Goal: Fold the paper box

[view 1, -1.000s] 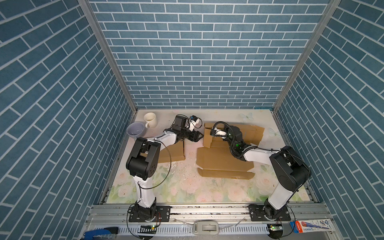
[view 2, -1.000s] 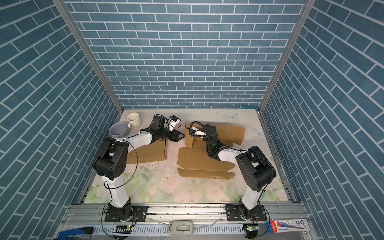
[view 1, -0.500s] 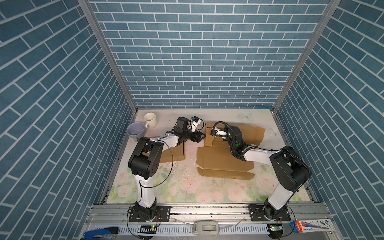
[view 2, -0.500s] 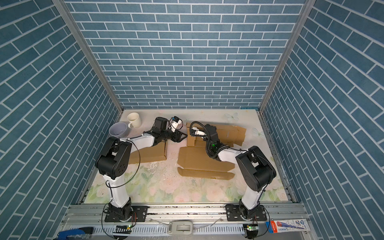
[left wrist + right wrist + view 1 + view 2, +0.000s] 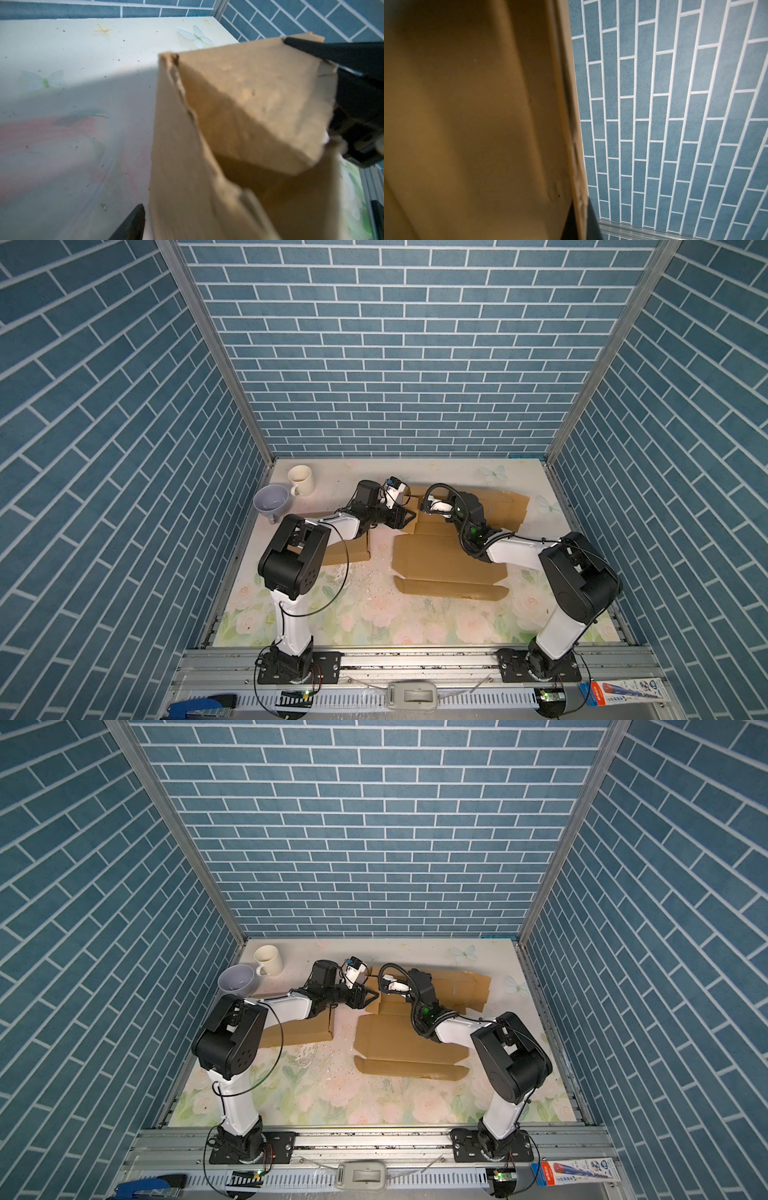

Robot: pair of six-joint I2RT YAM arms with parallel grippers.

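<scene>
A surface [image 5: 374, 614] printed with pale flowers and butterflies is closed in on three sides by walls [image 5: 395, 364] of blue brick pattern, with a metal rail [image 5: 415, 659] along its open front. In both top views a cream mug [image 5: 300, 480] and a lavender bowl [image 5: 271, 499] stand touching at the far left corner. The paper box [image 5: 440, 560], still largely an unfolded brown sheet, lies right of the middle. A second cardboard piece [image 5: 345, 551] lies beneath the left arm [image 5: 340, 526].

The two arms meet at the box's far left corner, where a flap [image 5: 249, 108] stands raised. The left jaws are partly open and straddle this flap: in the left wrist view one finger [image 5: 332, 52] shows at the bottom left and the other [image 5: 131, 224] at the bottom right, either side of it. The right arm [image 5: 515, 551] reaches over the sheet; the right jaws are closed on a thin edge of the box, as the right wrist view shows.

Compared with one second ago, the left arm has swung rightward, bringing its jaws from beside the box to the flap, and they have narrowed. The right arm, mug and bowl are unchanged.
</scene>
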